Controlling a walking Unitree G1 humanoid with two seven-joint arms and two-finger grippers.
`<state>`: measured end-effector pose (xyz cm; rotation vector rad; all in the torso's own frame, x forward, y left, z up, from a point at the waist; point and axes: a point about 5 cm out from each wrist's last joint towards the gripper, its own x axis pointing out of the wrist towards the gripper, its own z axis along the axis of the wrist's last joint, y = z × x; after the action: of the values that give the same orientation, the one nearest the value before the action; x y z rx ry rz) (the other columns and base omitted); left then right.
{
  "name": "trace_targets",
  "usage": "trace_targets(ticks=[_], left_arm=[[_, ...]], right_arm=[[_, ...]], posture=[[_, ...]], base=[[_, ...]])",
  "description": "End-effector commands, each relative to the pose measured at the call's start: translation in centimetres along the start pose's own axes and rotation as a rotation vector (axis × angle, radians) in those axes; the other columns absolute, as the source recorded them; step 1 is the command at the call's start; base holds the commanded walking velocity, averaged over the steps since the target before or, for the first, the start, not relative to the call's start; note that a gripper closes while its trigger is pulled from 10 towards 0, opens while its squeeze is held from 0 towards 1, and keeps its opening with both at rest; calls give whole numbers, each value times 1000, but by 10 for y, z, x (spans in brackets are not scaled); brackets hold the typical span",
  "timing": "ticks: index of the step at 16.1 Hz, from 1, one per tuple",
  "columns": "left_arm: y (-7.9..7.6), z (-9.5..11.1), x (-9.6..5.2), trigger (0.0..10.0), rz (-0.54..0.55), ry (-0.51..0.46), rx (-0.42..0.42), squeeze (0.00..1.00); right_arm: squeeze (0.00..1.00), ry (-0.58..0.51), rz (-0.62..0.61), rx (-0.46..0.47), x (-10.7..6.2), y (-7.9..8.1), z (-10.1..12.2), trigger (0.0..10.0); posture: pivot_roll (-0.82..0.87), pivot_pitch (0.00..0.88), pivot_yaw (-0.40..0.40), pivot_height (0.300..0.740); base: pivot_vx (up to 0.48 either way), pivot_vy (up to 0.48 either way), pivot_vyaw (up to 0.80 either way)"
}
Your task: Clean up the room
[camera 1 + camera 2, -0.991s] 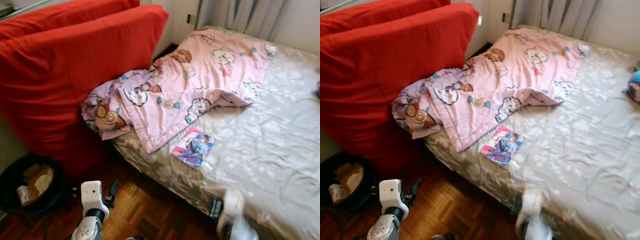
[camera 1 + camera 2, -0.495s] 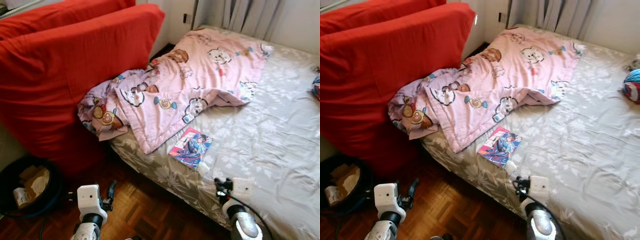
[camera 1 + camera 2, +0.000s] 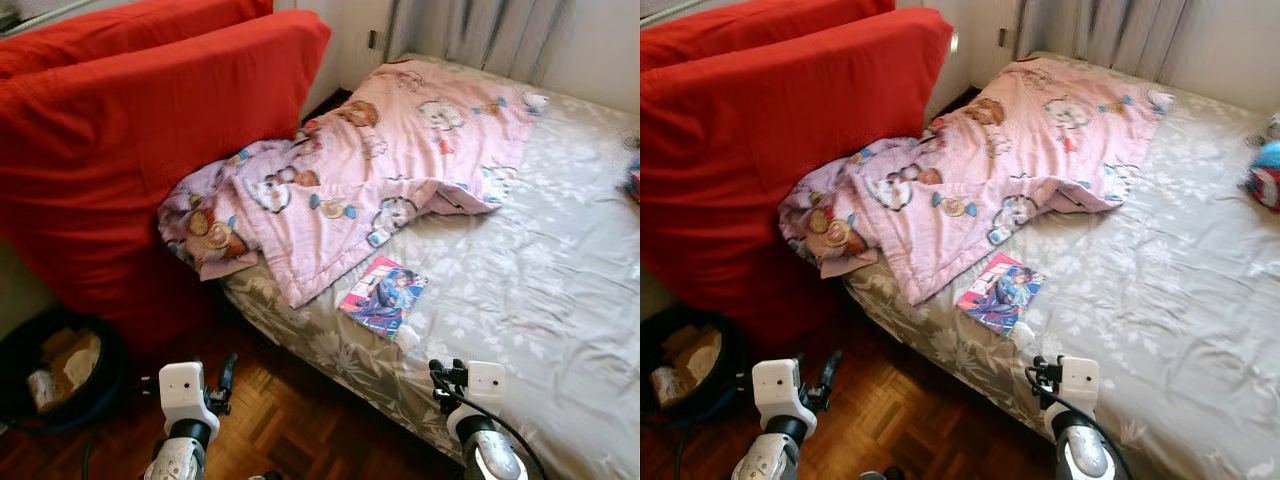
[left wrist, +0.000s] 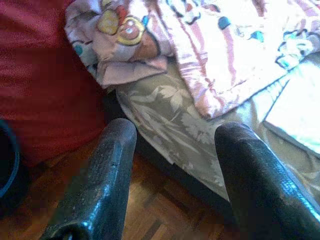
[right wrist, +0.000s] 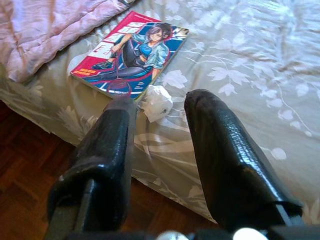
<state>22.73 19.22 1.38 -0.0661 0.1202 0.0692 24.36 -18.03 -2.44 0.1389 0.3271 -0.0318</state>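
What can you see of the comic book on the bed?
The comic book is a thin, glossy paperback lying flat and closed, cover up, on the grey floral bedsheet near the bed's front edge. Its cover shows a drawn dark-haired figure in blue on red and blue. A small crumpled white wad touches its near edge; the pink cartoon blanket lies just beyond. The right gripper, open, points at it.

Silver arms, black claws (image 5: 157, 107) (textured), cables

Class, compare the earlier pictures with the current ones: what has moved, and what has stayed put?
The right hand has come up from a blur at the bed's edge and now hovers open before the crumpled tissue. The comic book, pink blanket and left hand stayed as they were.
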Motion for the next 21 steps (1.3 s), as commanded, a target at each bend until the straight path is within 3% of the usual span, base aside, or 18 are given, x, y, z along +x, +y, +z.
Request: trace_targets(ticks=[1,21], left_arm=[[2,-5,-4,10000,9,32,-12,0],[1,2,0,10000,16,25,-34,0]], right_arm=[[0,7,-10,20,-1,-1,-2,10000],[0,-17,53,15,2,10,5,10000]], posture=[[0,121,-21,740],[-1,156,-24,740]], base=[[0,0,0],[26,0,0]])
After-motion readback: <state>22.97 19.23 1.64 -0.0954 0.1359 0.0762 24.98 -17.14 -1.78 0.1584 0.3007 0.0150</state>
